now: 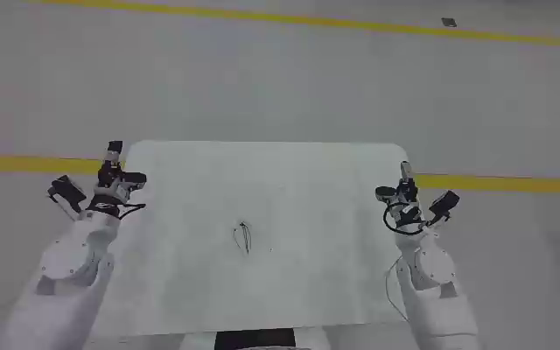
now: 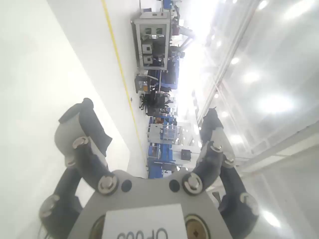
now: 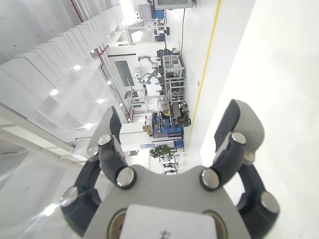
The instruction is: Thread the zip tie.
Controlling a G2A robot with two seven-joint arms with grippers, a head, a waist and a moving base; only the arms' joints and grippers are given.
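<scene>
Table [image 1: 306, 184]: white top with rounded far corners, standing on a pale grey floor [image 1: 262, 79].

Zip tie [image 1: 244, 236]: thin and dark, lying flat on the table about midway between the near and far edges, a little left of centre. It looks bent into a narrow loop or fold. Too small to tell whether the tail sits in the head. Nothing touches it.

Left gripper [image 1: 125, 164]: by the table's far left corner, at the left edge, well apart from the zip tie. In its wrist view the left gripper [image 2: 149, 108] has its jaws wide apart with nothing between them. The dark fingers [image 2: 92, 128] point out over the table edge toward the room behind.

Right gripper [image 1: 394, 179]: at the right edge of the table, toward the far side, also well apart from the zip tie. In its wrist view the right gripper [image 3: 172, 106] has its jaws spread with nothing held.

Surroundings: a yellow floor line [image 1: 289, 18] crosses far beyond the table, and a second yellow stripe [image 1: 490, 182] runs level with the table's far part. A small dark mark [image 1: 449, 22] sits on the floor at far right. A grey equipment cabinet [image 2: 152, 43] stands in the room behind.
</scene>
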